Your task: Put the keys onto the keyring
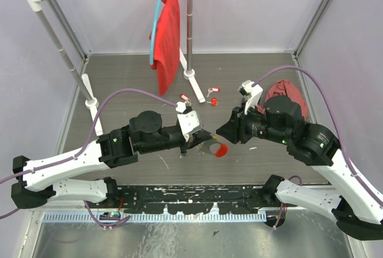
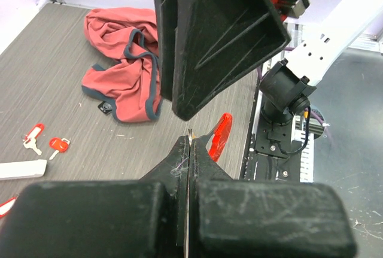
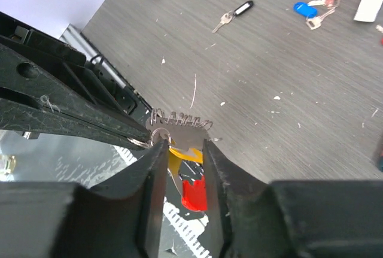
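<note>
Dotting grey tabletop [image 1: 263, 69] between lilac walls [image 1: 251, 6]: loose keys [image 1: 212, 90]

white-shelled arms [image 1: 60, 168], black joints [image 1: 146, 125], purple cables [image 1: 119, 94]; left pincer [image 2: 189, 143] and right pincer [image 3: 184, 150] scuffed black.

Grey wood-grain tabletop [image 1: 125, 75] enclosed by pale lilac walls [image 1: 251, 6]; a white garment rack [image 1: 190, 30] stands along its far edge.
</note>
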Robot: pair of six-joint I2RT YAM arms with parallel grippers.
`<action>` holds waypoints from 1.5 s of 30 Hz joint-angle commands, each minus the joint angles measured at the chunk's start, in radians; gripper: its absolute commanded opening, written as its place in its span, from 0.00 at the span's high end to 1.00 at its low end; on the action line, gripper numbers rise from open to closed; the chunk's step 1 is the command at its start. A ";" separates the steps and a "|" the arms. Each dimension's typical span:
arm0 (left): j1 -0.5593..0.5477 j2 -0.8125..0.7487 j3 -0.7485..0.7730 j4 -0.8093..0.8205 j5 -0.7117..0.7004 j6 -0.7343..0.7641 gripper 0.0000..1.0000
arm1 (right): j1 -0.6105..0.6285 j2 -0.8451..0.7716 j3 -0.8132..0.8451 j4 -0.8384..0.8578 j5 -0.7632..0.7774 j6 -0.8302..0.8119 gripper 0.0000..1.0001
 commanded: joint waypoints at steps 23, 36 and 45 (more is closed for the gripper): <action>0.237 0.175 -0.074 0.041 -0.013 -0.118 1.00 | -0.001 -0.215 -0.166 0.084 0.392 0.093 0.09; 0.350 0.317 -0.187 0.284 0.174 -0.185 1.00 | -0.001 -0.168 -0.213 0.078 0.306 0.088 0.09; 0.308 0.239 -0.345 0.274 0.204 -0.210 0.98 | 0.000 -0.148 -0.255 0.071 0.326 0.075 0.09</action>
